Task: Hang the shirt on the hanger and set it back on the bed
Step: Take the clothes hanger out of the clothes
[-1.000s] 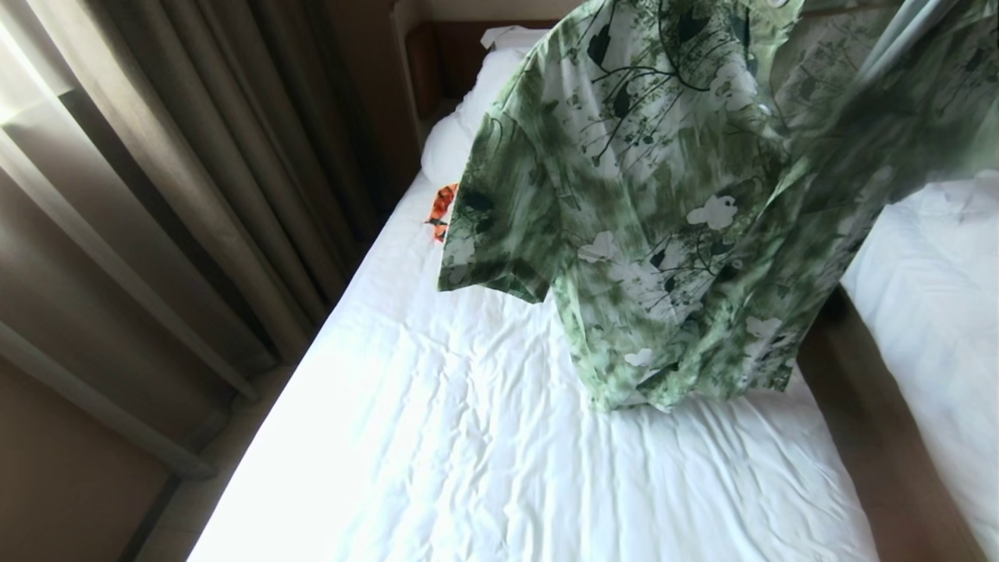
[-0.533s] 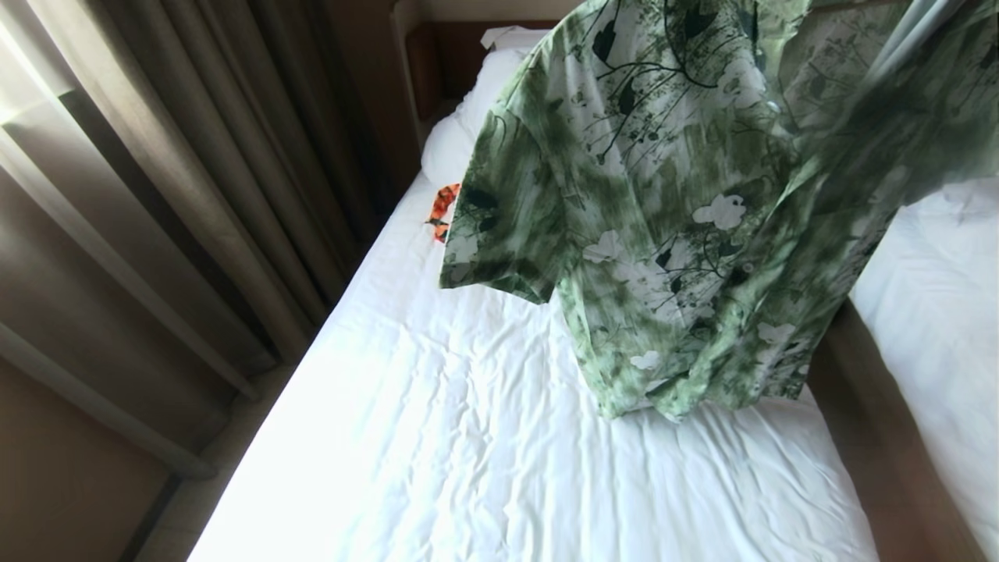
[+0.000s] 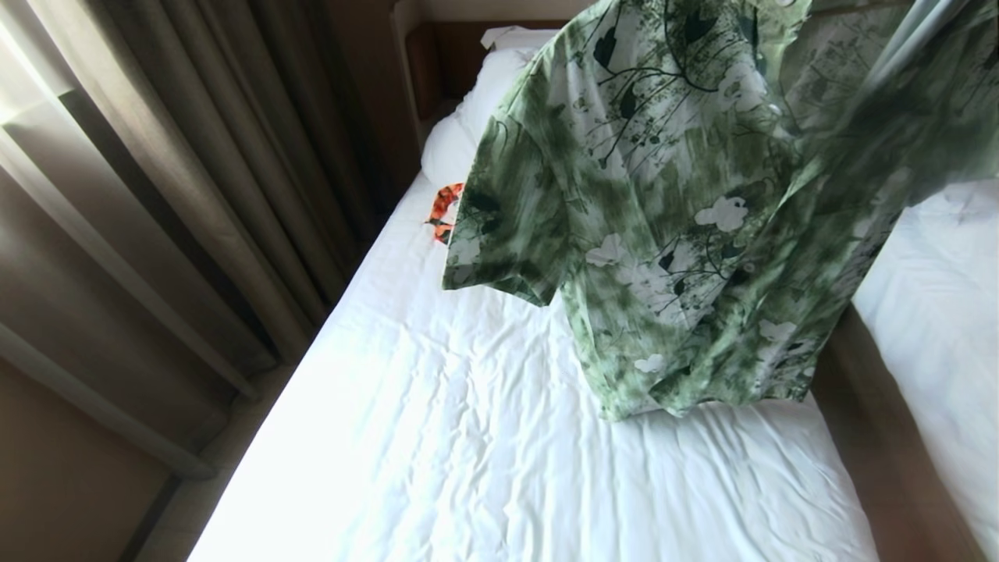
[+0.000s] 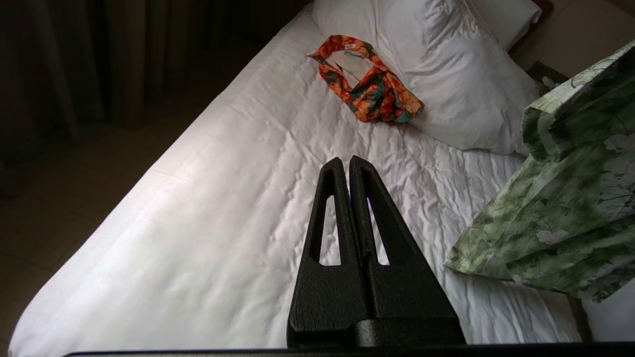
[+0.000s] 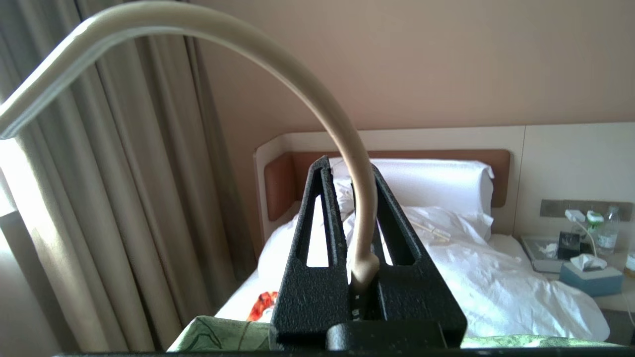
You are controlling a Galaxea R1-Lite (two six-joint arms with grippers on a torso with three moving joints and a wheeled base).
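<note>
Green shirt (image 3: 687,203) hangs above bed (image 3: 468,437).

Thin printed cloth shirt (image 3: 663,211), wrinkled matt cotton-like bed (image 3: 484,468) sheet, smooth cream hanger (image 5: 317,99)

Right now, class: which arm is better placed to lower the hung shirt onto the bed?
Right. The right gripper already clamps the hanger carrying the shirt; the left gripper is shut on nothing.

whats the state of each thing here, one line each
shirt: hanging in the air above the bed, lower hem near the sheet
hanger: upright, hook stem clamped in the right gripper
right gripper: shut on the hanger
left gripper: shut, empty, above the bed
orange patterned garment: crumpled on the sheet beside the pillow
bed: sheet wrinkled
</note>
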